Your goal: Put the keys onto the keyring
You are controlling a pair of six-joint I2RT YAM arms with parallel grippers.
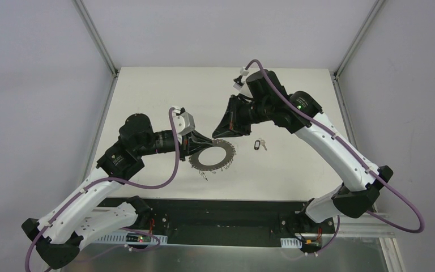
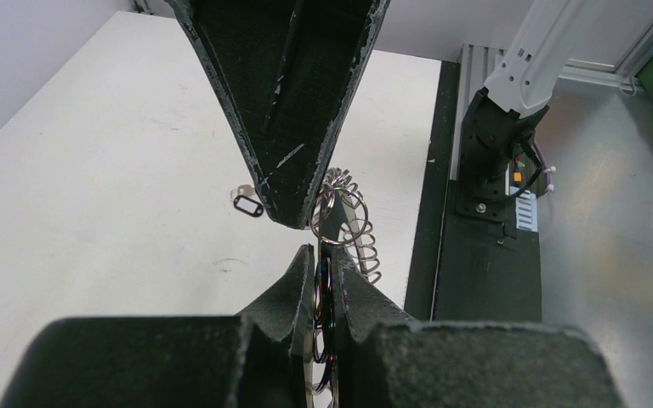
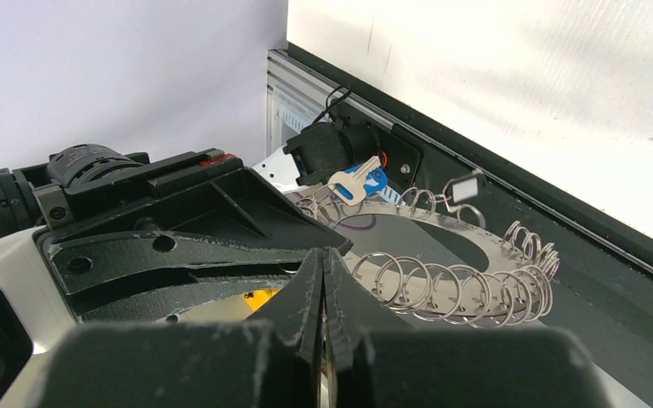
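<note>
1. Reaching in from the left, the white-and-black left arm (image 1: 85,198) ends in the left gripper (image 2: 321,255). Its black jaws are clamped narrow on the left rim of the flat grey metal keyring (image 1: 228,154).
2. The keyring is held out over the near half of the white table (image 1: 147,90), roughly midway between the two arms. Many small silver wire loops (image 3: 442,285) stand around its rim. In the left wrist view it shows edge-on between the fingers.
3. A tiny silver key with a blue plastic tag (image 3: 357,181) sits at the keyring's rim, on the side toward the arm bases. It shows most clearly in the right wrist view.
4. The right gripper (image 1: 220,135) points down at the far rim of the keyring, its black triangular fingers pressed together with no gap showing. Its tip is just beside the wire loops. I cannot tell whether a loop is pinched between the jaws.
5. Right of the keyring, a tiny silver key with a black oblong tag (image 1: 259,145) lies flat on the table, apart from the keyring and from both grippers.
6. Farthest right, the white-and-black right arm (image 1: 340,153) arches in from its base at the near edge.
</note>
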